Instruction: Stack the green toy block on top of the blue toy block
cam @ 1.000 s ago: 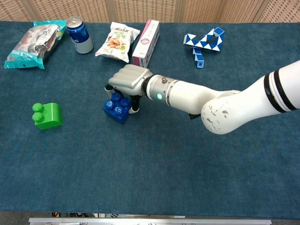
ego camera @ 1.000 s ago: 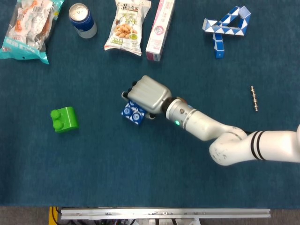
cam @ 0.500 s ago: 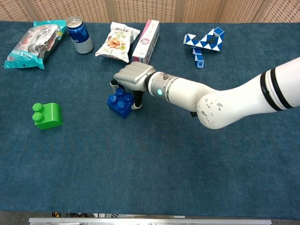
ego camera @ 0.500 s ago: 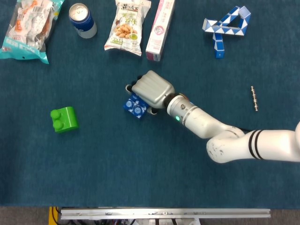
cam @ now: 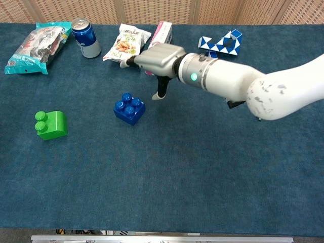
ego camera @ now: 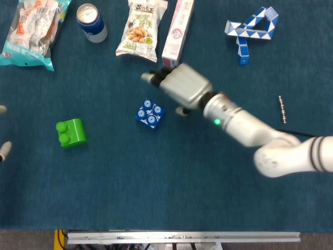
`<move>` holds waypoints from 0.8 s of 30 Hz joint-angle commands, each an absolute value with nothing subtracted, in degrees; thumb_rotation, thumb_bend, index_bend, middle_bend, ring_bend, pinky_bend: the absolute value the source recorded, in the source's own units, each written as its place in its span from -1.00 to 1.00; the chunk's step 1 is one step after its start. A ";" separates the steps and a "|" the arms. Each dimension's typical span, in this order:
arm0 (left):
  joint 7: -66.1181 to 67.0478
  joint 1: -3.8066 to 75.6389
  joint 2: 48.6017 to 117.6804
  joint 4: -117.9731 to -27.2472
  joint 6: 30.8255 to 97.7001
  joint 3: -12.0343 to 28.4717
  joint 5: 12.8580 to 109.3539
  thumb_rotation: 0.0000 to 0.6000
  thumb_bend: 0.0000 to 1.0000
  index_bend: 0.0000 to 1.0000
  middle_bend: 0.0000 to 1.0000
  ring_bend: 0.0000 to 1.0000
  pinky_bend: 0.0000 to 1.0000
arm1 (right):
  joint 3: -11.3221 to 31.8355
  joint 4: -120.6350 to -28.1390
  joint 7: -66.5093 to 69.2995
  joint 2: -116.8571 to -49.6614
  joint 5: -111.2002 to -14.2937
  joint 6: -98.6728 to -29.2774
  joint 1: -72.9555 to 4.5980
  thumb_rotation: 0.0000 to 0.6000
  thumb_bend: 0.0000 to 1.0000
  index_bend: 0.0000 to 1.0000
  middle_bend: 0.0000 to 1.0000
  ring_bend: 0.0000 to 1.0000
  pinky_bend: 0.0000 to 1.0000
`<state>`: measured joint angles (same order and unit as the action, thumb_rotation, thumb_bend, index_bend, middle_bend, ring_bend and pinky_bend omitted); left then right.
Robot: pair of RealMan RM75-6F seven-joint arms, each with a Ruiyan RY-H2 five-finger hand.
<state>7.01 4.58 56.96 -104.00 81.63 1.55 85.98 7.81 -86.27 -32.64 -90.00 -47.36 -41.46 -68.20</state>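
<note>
My right hand (cam: 154, 58) hung spread and empty just past the blue block (cam: 129, 108); left fingertips (ego camera: 3, 150) barely showed, state unclear. Green block (cam: 50, 124) sat well left, untouched. Best to grab it by its sides, studs up.

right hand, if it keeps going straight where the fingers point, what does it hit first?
Probably the nut snack bag. The right hand points toward the table's far left, and in the chest view one fingertip already overlaps the bag's near edge. Its height above the table is unclear, so it might pass over toward the soda can.
</note>
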 commanded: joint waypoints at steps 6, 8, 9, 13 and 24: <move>9.93 9.19 57.00 -105.66 74.77 2.33 83.75 1.00 -0.62 -0.58 -0.54 -0.53 -0.56 | 6.35 -95.88 -29.73 -74.18 -52.47 -47.83 -61.90 1.00 -0.69 -1.00 -0.70 -0.64 -0.26; 11.58 10.05 57.87 -105.90 73.44 2.46 82.61 1.00 -0.66 -0.60 -0.56 -0.54 -0.56 | 6.04 -96.84 -28.65 -71.29 -54.03 -48.89 -60.44 1.00 -0.68 -1.00 -0.70 -0.64 -0.26; 12.43 10.43 58.23 -105.99 72.68 2.41 82.01 1.00 -0.67 -0.61 -0.57 -0.54 -0.57 | 5.90 -97.28 -28.15 -70.06 -54.67 -49.23 -59.82 1.00 -0.68 -1.00 -0.69 -0.64 -0.26; 16.35 12.40 59.59 -106.83 68.87 2.35 78.39 1.00 -0.68 -0.66 -0.64 -0.59 -0.57 | 5.31 -98.80 -25.86 -64.92 -57.66 -50.76 -57.02 1.00 -0.68 -1.00 -0.68 -0.64 -0.26; 24.53 17.50 64.39 -106.06 62.11 2.23 71.14 1.00 -0.70 -0.77 -0.69 -0.69 -0.62 | 4.28 -98.86 -19.07 -58.56 -63.42 -52.19 -50.97 1.00 -0.68 -1.00 -0.66 -0.64 -0.26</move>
<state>22.96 16.52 63.05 -106.62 62.96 2.14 72.65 4.42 -98.90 -19.47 -58.88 -63.00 -52.07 -51.39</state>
